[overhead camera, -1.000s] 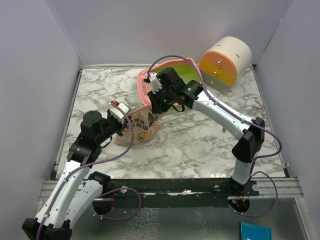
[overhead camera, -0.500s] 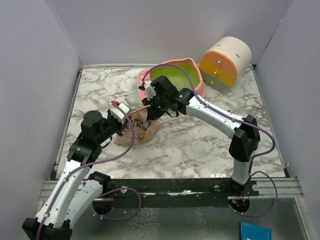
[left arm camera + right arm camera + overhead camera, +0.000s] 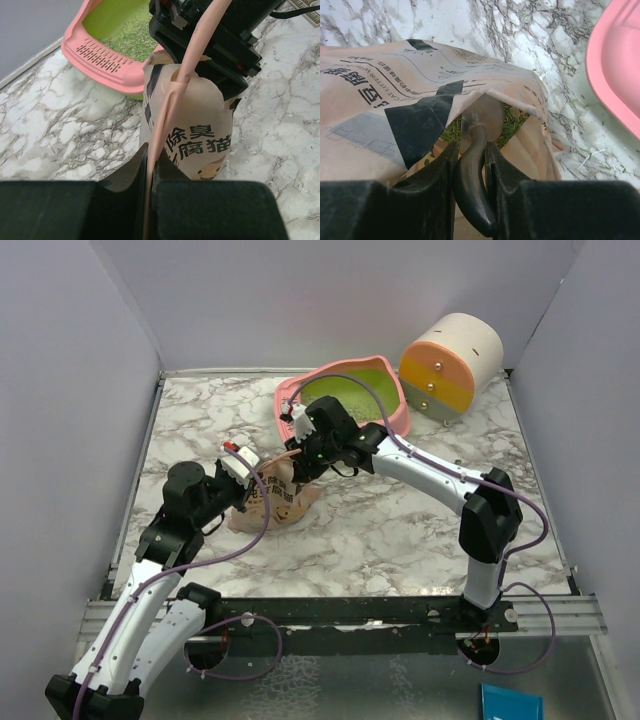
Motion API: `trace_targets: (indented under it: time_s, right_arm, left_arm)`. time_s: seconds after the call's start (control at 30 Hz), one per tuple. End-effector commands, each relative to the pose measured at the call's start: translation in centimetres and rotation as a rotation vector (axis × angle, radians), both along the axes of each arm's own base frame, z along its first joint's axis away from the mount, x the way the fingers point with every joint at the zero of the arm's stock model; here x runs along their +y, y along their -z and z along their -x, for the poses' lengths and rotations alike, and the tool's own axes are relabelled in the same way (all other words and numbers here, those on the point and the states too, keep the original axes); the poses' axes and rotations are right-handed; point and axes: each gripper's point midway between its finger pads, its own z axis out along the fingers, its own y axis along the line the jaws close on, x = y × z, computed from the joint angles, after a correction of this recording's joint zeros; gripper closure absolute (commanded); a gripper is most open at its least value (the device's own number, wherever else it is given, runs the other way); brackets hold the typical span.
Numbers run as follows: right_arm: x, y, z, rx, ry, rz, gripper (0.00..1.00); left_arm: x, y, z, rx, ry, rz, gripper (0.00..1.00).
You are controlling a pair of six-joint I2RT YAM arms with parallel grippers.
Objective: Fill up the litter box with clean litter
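Observation:
The pink litter box [image 3: 391, 412] with its green inside stands at the back middle; its slotted grille [image 3: 102, 56] shows in the left wrist view, with some greenish litter [image 3: 131, 37] inside. The tan pouch [image 3: 283, 496] stands in front of it. My left gripper [image 3: 150, 162] is shut on the pouch's edge [image 3: 172, 100]. My right gripper [image 3: 471, 157] is shut on the dark handle of a grey metal scoop [image 3: 479, 131], whose bowl sits inside the pouch's open mouth among green litter [image 3: 506, 125].
A white, orange and yellow round drawer cabinet [image 3: 450, 365] stands at the back right. Grey walls close in the marble table [image 3: 380, 530] on three sides. A few litter grains lie scattered on the marble [image 3: 580, 145] near the box.
My right gripper has moved from over the litter box's near rim down and left to the pouch, bringing the scoop into the pouch's mouth. The left arm has stayed still.

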Motion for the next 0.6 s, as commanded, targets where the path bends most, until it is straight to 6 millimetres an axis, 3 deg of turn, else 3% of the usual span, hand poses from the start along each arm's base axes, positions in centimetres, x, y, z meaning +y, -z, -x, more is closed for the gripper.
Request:
trace_targets:
  time_s: [0.0,0.3,0.57]
  right_arm:
    - [1.1,4.6,3.6,0.206,-0.064,0.001,0.99]
    - [0.2,-0.6,0.7,0.279,-0.023,-0.275,0.99]
    - [-0.9,-4.5,-0.1,0.357,-0.062,-0.473,0.99]
  left_arm:
    - [-0.9,-3.1,0.2,-0.113,0.055,0.051,1.00]
    - [-0.4,-2.2,0.2,-0.108,0.028,0.040,1.00]
    - [-0.4,-2.3,0.2,-0.107,0.020,0.050,1.00]
